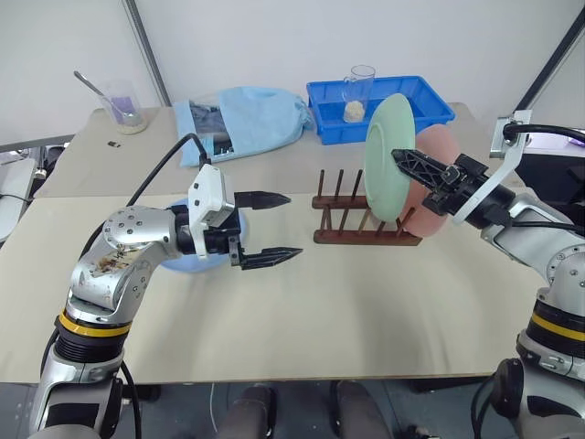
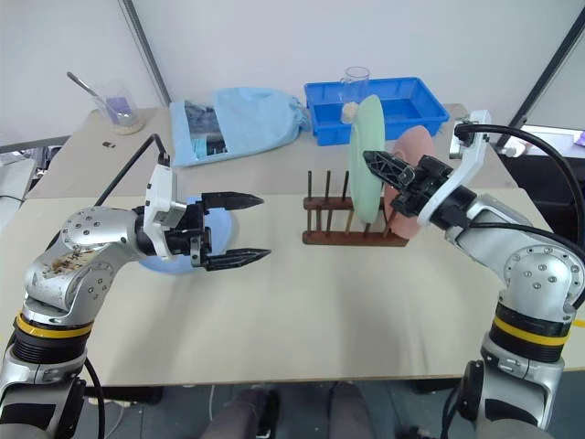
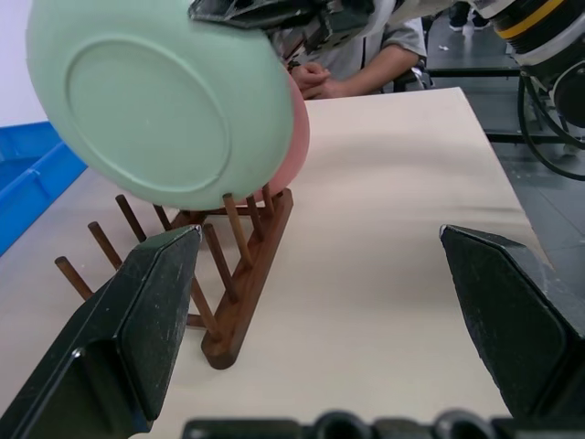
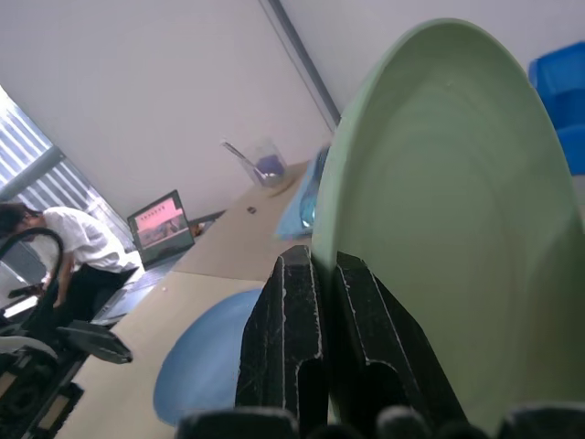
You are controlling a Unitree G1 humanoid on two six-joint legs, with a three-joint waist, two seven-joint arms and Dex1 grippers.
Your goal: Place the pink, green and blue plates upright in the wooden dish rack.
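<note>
**While green plate hangs over rack**

With the pale pink round plastic plate (image 1: 437, 187) already upright at the rack's right end, next slot leftward open. Right gripper (image 2: 377, 165) clamped shut on rim of mint green round plastic plate (image 1: 388, 160), held on edge above dark reddish-brown wooden pegged dish rack (image 1: 358, 224), face toward rack's length. Judged: needs lowering between pegs. Left gripper (image 1: 271, 228) idle, fingers spread wide, empty, above light blue round plate (image 2: 174, 258) lying flat.

Bright, even indoor light; soft faint shadows on table (image 1: 302, 311); wrist views slightly soft up close.
</note>
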